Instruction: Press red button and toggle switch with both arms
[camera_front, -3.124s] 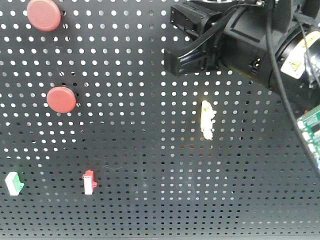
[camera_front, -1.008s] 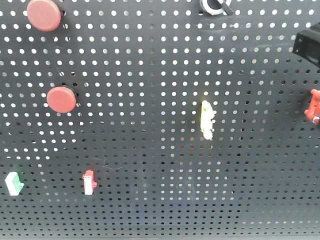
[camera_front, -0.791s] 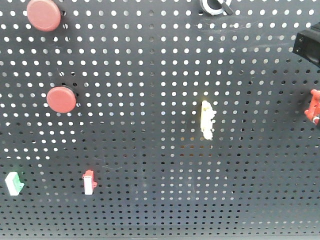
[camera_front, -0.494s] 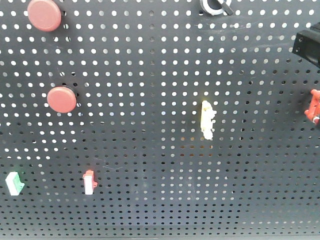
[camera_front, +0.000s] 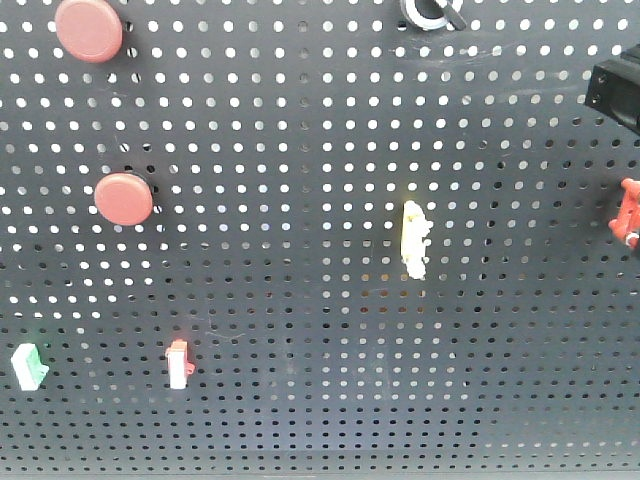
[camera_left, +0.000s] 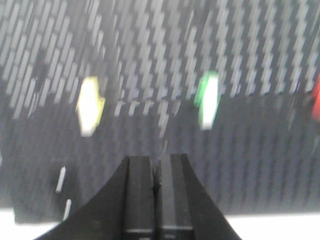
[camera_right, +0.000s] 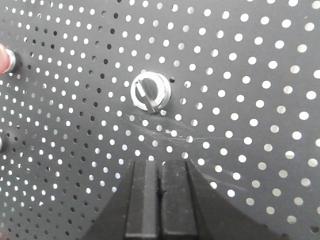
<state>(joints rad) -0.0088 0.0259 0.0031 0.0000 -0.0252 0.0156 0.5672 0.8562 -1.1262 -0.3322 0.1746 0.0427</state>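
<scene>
Right gripper, jaws together, sits just below the untouched silver-ringed black toggle switch; left gripper, jaws likewise together, is well apart from any button; neither action looks begun.

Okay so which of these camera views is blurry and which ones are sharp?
The left wrist view is badly motion-blurred: the holes of the pegboard smear into streaks and the green tab is fuzzy. The right wrist view is sharp on the knob. The front view is sharp too, red buttons clear.

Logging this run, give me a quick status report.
Left gripper shut, empty. Right gripper shut, just below toggle switch, not touching. Nothing in between.
</scene>
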